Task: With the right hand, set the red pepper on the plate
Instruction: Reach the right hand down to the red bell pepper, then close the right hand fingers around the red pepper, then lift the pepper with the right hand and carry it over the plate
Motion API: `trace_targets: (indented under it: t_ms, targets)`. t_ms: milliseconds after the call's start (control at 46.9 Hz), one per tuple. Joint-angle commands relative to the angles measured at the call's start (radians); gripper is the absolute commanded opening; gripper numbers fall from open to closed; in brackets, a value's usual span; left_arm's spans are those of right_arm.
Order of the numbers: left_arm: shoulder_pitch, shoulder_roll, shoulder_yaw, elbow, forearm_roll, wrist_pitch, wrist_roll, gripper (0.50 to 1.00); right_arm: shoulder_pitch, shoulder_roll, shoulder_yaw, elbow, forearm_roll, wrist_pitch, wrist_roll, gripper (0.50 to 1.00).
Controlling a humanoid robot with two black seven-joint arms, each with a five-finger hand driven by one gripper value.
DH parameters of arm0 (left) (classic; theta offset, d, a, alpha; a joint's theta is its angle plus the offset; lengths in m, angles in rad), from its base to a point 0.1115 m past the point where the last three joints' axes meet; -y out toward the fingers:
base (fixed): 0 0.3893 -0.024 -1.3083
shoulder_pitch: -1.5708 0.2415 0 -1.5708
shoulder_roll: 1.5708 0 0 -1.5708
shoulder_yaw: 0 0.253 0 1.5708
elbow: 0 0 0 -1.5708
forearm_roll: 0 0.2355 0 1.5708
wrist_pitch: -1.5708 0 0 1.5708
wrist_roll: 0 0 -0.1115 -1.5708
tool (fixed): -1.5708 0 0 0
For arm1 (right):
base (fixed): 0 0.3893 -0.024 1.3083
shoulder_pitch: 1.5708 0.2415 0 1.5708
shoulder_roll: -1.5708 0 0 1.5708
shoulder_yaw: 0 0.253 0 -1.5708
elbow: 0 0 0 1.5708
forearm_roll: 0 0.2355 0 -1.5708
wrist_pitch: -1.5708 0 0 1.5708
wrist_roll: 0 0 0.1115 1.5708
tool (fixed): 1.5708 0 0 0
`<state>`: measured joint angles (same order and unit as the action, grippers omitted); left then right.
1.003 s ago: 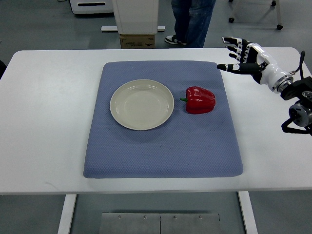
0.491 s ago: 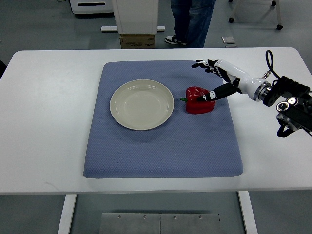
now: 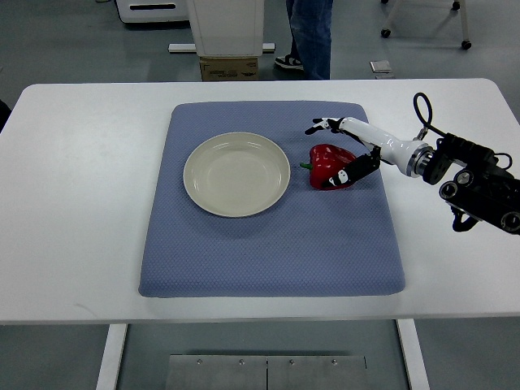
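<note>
Right robot hand, fingers spread, straddles the red pepper beside the plate on the blue mat.

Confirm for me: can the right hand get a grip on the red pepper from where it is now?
Probably yes. The right hand is already at the red pepper, fingers spread above its far side and thumb against its near right side. Nothing stands between them; the plate lies apart, to the pepper's left.

We have only one view: it looks steeply down from above on the white table, from the robot's side, showing floor beyond.
</note>
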<state>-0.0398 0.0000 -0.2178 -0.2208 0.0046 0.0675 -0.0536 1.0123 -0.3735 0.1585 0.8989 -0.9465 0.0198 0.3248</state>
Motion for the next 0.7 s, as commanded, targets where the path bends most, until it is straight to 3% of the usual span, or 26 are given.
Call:
trace_targets:
  t_ms: [0,555,683]
  targets:
    - [0.0,0.0,0.0,0.0,0.0,0.0,0.0,1.0,0.0,0.011,-0.004,-0.008,0.0,-0.014,-0.013,0.979]
    - [0.0,0.0,0.0,0.0,0.0,0.0,0.0,1.0,-0.001,0.024,-0.06,-0.063,-0.006,-0.047,-0.032,0.941]
    - [0.0,0.0,0.0,0.0,0.0,0.0,0.0,1.0,-0.001,0.03,-0.083,-0.071,-0.006,-0.055,-0.032,0.887]
